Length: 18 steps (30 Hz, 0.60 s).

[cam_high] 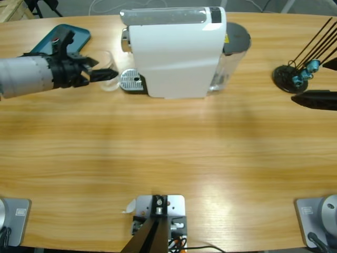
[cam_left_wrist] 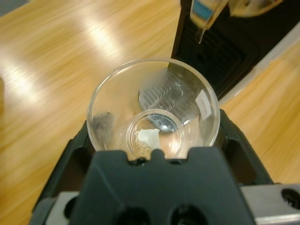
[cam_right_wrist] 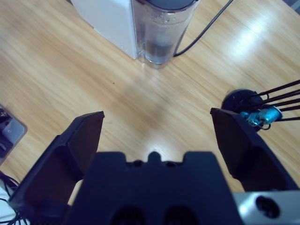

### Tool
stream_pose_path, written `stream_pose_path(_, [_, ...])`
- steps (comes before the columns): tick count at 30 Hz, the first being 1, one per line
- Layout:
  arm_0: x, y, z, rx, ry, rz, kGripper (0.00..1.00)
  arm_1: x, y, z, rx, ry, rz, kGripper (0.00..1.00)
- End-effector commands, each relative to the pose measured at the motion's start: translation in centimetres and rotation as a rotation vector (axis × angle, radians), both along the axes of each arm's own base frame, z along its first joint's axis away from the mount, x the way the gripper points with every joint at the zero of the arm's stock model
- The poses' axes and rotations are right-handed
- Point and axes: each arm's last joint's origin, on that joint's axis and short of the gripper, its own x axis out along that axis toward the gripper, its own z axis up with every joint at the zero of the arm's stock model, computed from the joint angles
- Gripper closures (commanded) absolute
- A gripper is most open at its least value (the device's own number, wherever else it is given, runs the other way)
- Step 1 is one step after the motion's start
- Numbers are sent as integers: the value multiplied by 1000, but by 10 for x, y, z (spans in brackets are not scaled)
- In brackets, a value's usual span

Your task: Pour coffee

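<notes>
The long pale wooden worktop (cam_high: 168, 153) fills the high view. At its upper middle stands a white box-shaped coffee machine (cam_high: 174, 52) with a clear water tank (cam_high: 231, 58) under a dark lid on its right side, and a round perforated metal drip tray (cam_high: 131, 80) at its lower left corner. A silver-grey left arm (cam_high: 26, 76) comes in from the upper left edge; its black left hand (cam_high: 102, 75) grips a clear glass tumbler (cam_left_wrist: 152, 110) just left of the drip tray, jaws closed on either side of the glass. In the left wrist view the tumbler's mouth faces the camera, with no coffee in the glass; the machine's spout (cam_left_wrist: 201, 23) hangs at the top right. A teal tray (cam_high: 63, 37) lies in the upper left corner. At the right edge, the black right hand (cam_right_wrist: 157, 131) hovers with jaws spread wide and empty, beside a black round stand with thin rods (cam_high: 295, 74).
</notes>
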Motion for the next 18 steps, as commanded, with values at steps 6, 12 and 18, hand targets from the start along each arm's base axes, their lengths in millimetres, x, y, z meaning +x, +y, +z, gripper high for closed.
stream_pose_path(6, [36, -40, -35, 10, 81, -88, 681, -12, -12, -8, -35, -7, -25, 0])
stream_pose_path(12, [46, -51, -38, 2, 80, -102, 679, -11, -12, -9, -40, -10, -30, 0])
stream_pose_path(18, [44, -54, -40, 8, 90, -112, 46, -9, -12, -9, -42, -11, -35, 0])
